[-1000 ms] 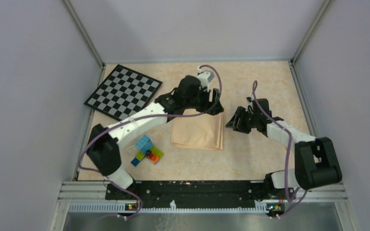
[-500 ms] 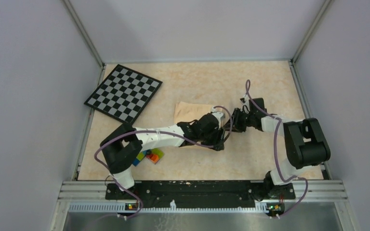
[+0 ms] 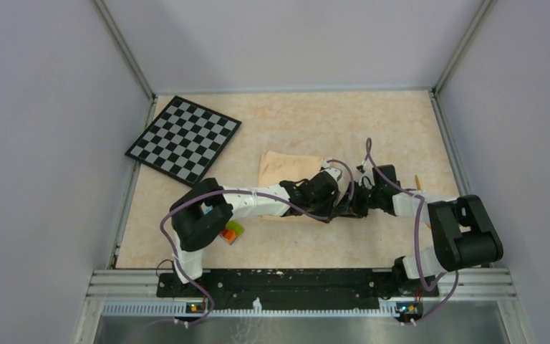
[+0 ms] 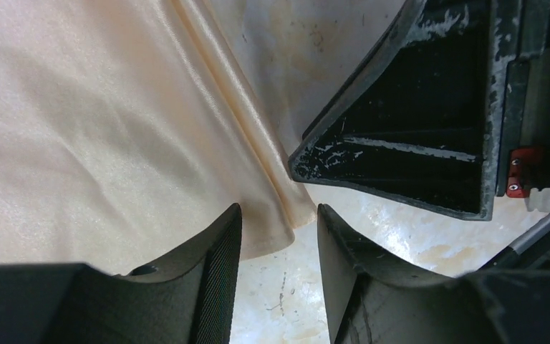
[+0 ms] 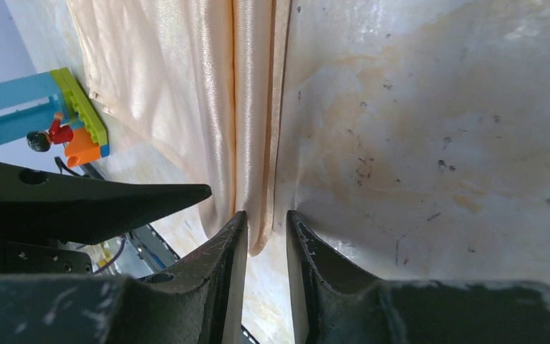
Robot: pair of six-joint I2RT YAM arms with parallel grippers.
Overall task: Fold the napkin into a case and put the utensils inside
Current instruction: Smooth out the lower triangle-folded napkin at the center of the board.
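Note:
The peach-orange napkin (image 3: 286,168) lies folded mid-table, its near part hidden under my left arm. My left gripper (image 3: 336,202) sits at its near right corner. In the left wrist view the napkin (image 4: 100,129) ends in a corner lying between my left gripper (image 4: 279,215) fingertips, which stand apart with bare table between them. My right gripper (image 3: 362,201) meets it from the right. In the right wrist view the napkin's (image 5: 186,86) layered edge runs between my right gripper's (image 5: 266,218) narrowly parted tips, with a gap beside it. A slim orange utensil (image 3: 417,180) lies further right.
A black-and-white checkerboard (image 3: 184,136) lies at the far left. Coloured toy bricks (image 3: 230,231) sit near my left arm's elbow and show again as toy bricks (image 5: 50,115) in the right wrist view. The two grippers are almost touching. Grey walls close in the table.
My left arm swung from the napkin's far edge to its near right corner. My right gripper moved toward the near side, at the napkin's right edge. Both pairs of jaws narrowed.

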